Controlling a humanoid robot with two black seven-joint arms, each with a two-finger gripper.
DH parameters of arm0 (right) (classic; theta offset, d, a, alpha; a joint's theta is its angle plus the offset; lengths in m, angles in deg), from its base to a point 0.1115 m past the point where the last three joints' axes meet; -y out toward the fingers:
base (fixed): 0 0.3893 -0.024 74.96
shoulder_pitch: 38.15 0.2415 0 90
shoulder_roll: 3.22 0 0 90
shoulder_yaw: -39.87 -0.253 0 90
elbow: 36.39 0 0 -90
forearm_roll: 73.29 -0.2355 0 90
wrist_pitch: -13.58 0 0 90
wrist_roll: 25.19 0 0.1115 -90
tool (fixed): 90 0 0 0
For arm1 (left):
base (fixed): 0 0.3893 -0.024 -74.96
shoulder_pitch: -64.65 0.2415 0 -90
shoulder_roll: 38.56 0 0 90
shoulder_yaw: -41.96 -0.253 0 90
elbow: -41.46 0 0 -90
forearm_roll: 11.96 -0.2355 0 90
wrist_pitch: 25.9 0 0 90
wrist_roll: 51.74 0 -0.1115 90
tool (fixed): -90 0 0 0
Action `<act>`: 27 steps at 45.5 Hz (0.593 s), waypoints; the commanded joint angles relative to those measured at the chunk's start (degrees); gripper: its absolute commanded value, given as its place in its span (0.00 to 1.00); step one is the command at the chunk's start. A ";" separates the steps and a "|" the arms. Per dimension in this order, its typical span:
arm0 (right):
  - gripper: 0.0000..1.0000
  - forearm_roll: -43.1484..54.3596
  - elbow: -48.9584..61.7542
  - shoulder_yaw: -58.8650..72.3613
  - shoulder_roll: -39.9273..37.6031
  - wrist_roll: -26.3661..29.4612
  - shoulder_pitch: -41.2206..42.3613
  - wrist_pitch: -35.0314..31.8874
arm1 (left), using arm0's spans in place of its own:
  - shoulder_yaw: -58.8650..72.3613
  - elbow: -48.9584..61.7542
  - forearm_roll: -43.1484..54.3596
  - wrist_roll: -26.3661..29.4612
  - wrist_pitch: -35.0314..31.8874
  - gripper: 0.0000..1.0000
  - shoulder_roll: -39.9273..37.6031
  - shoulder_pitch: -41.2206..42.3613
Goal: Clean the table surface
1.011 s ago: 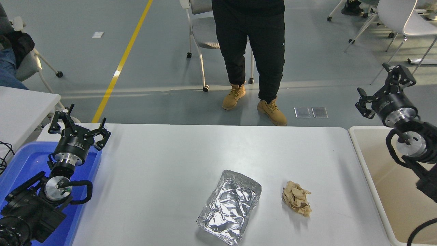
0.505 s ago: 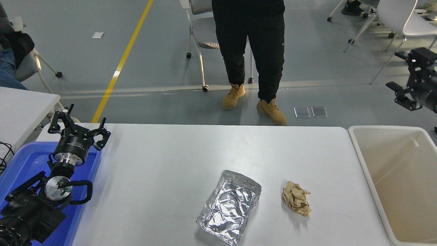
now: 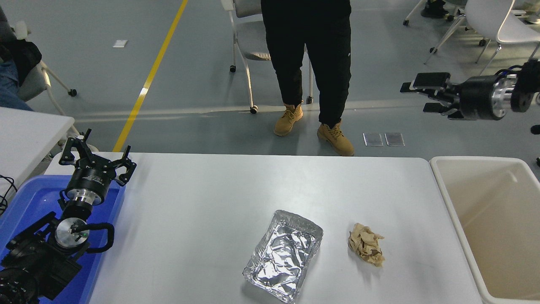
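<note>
Matte white desk [image 3: 202,198] with rounded corners fills the lower middle, between a blue plastic tray [image 3: 25,198] at left and a smooth beige bin [image 3: 485,219] at right. On it, near the front: a crinkled rectangular foil tray [image 3: 283,255], empty and shiny, and just right of it, apart, a crumpled tan paper wad [image 3: 366,245]. Left claw [image 3: 98,157] parked over the blue tray, fingers spread wide, holding nothing. Right claw [image 3: 422,93] held high beyond the desk's far right corner, pointing left, jaws apart, empty. Person [image 3: 308,63] in black trousers and tan boots stands at the far side.
</note>
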 commanded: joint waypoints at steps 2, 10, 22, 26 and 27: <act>0.97 6.94 -1.14 13.63 13.28 -0.26 6.84 -0.55 | 0.00 -0.02 0.00 0.00 -0.03 1.00 0.00 0.00; 0.97 12.83 -1.49 20.67 20.40 -2.72 8.33 -0.55 | 0.00 0.06 0.00 0.00 -0.03 1.00 0.00 0.00; 0.96 18.99 -2.45 25.59 30.51 -3.07 8.16 -0.46 | 0.00 0.07 0.00 0.00 -0.03 1.00 0.00 0.00; 0.96 19.34 -2.45 25.68 32.71 -3.07 7.20 -0.46 | 0.00 -0.02 0.00 0.00 -0.03 1.00 0.00 0.00; 0.95 19.34 -2.37 25.68 33.33 -3.07 6.93 -0.46 | 0.00 0.06 0.00 0.00 -0.03 1.00 0.00 0.00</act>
